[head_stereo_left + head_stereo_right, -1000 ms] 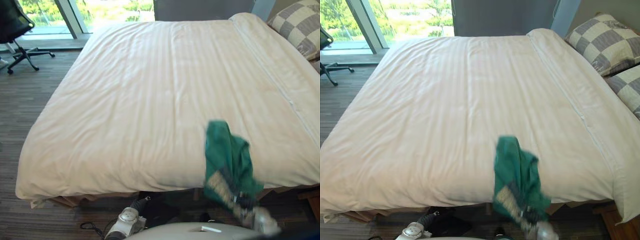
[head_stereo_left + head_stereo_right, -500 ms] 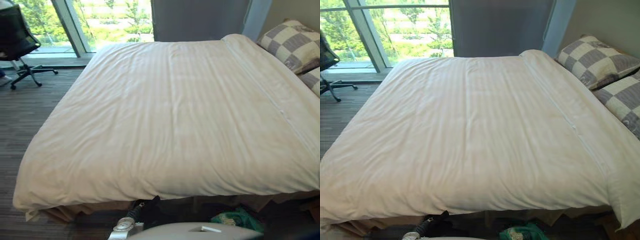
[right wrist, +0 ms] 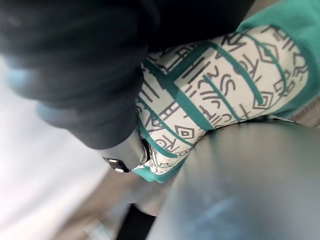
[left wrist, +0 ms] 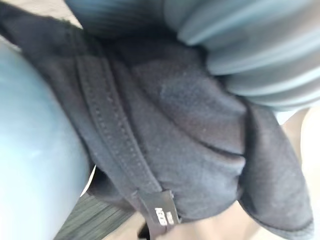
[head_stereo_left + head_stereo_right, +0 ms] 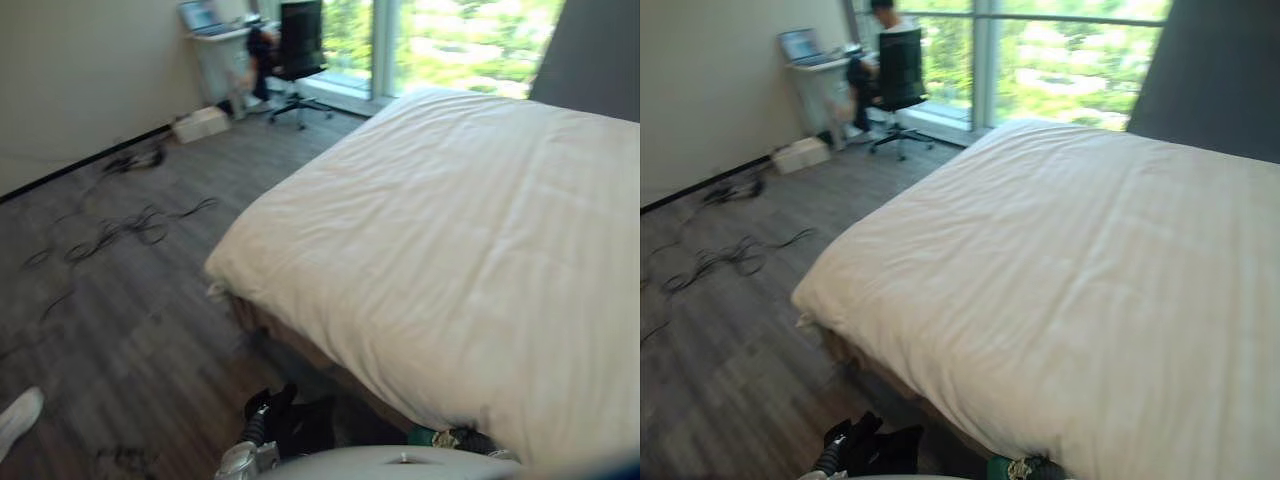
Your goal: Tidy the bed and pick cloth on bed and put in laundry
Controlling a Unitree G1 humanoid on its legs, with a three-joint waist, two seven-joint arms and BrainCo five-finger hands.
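The bed [image 5: 470, 230] is covered by a smooth cream duvet [image 5: 1090, 270], and its near corner is seen hanging toward the dark wooden floor [image 5: 120, 330].

The green cloth [image 3: 215, 85], printed with a white panel of dark line patterns, is found off the mattress, low at the foot of the bed below the duvet's edge, on the robot's right side. In the right wrist view it is seen lying directly against the dark ribbed cover of the right robot hand [image 3: 75, 60]. That robot hand is clamped on the cloth.

A black cloth [image 4: 190, 150], with a stitched seam and a small sewn label, is seen low beside the bed on the robot's left side. In the left wrist view it is draped right against the ribbed cover of the left robot hand [image 4: 240, 35]. That robot hand is clamped on the cloth too.

Loose cables [image 5: 715, 262] are scattered over the floor well apart from the bed. By the far window [image 5: 1040, 60], a person [image 5: 882, 8] is seated in a black office chair [image 5: 900, 75] at a bench [image 5: 825, 70] on which a laptop [image 5: 800, 45] is set. A pale box [image 5: 800, 155] is placed on the floor near the wall, just beside the bench.
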